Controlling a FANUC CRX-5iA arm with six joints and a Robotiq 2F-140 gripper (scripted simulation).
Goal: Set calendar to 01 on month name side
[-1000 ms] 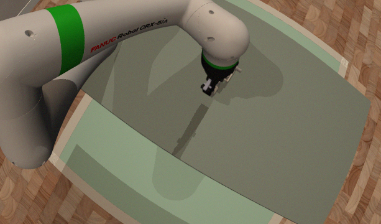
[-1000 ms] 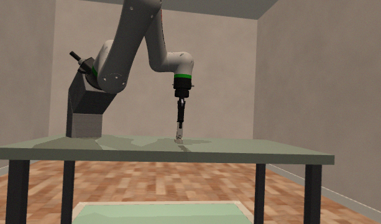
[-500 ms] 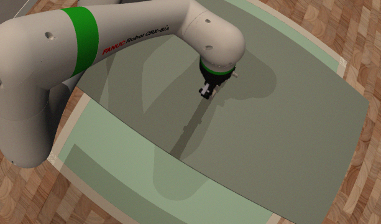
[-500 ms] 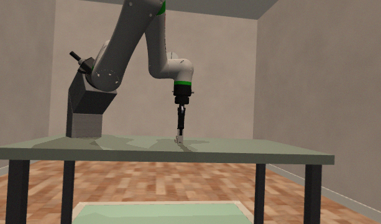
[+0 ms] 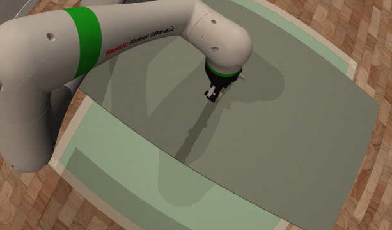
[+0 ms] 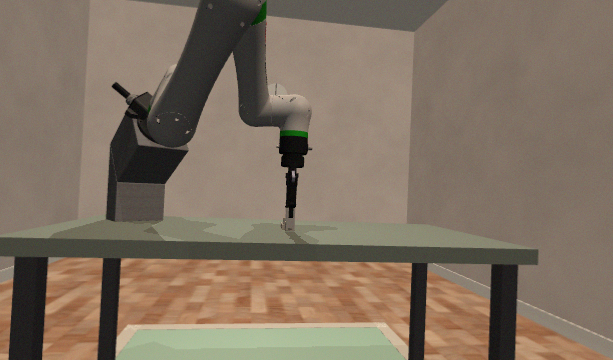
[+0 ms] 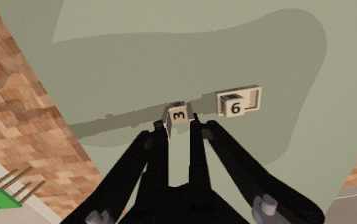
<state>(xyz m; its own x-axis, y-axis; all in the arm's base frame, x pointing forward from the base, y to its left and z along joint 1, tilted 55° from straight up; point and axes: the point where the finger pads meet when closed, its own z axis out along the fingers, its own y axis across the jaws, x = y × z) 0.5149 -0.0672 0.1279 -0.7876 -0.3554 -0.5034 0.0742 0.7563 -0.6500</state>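
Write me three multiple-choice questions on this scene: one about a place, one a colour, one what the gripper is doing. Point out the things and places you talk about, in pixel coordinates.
1. Where is the cube marked 6 (image 7: pixel 235 108)?
A) On the floor
B) In the tray (image 7: pixel 259 98)
C) Under the table

2. What colour is the band (image 5: pixel 228 75) (image 6: pixel 293 133) above the gripper (image 5: pixel 212 96) (image 6: pixel 290 218) (image 7: pixel 179 123)?
A) Green
B) Red
C) Blue

3. The gripper is:
A) wide open
B) holding the tray
C) holding a cube

1 B: the tray's rim surrounds it.
2 A: the band looks green.
3 C: the cube marked 3 (image 7: pixel 179 114) sits between the fingertips.
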